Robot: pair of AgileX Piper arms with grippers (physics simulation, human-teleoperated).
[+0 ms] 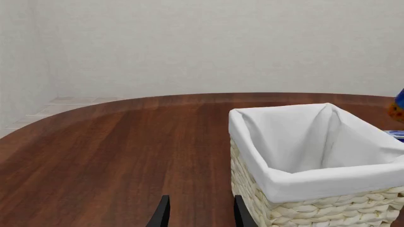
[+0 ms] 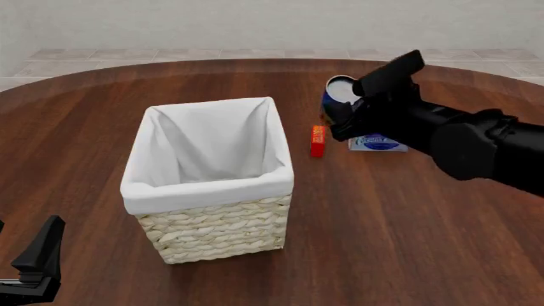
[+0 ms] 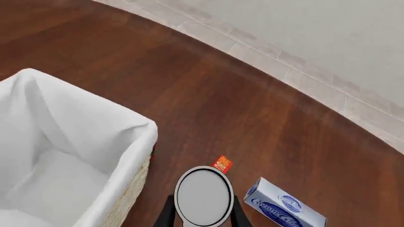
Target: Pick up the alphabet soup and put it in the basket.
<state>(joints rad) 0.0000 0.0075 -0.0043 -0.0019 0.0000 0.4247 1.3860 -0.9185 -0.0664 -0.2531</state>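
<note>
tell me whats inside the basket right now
Only the white cloth lining shows inside the basket. The alphabet soup is outside it, held in the right pincer. The near wall hides the bottom corner.

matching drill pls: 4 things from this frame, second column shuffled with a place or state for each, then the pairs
Things:
1. alphabet soup
2. basket
3. small red-orange box
4. left gripper

Places or states:
A. lies on the table between the basket and the blue-and-white box
B. held between the right gripper fingers, grey top showing
C. open, nothing between its fingers
D. stands on the table, only white cloth visible inside

Pairs: 1-B, 2-D, 3-A, 4-C
</note>
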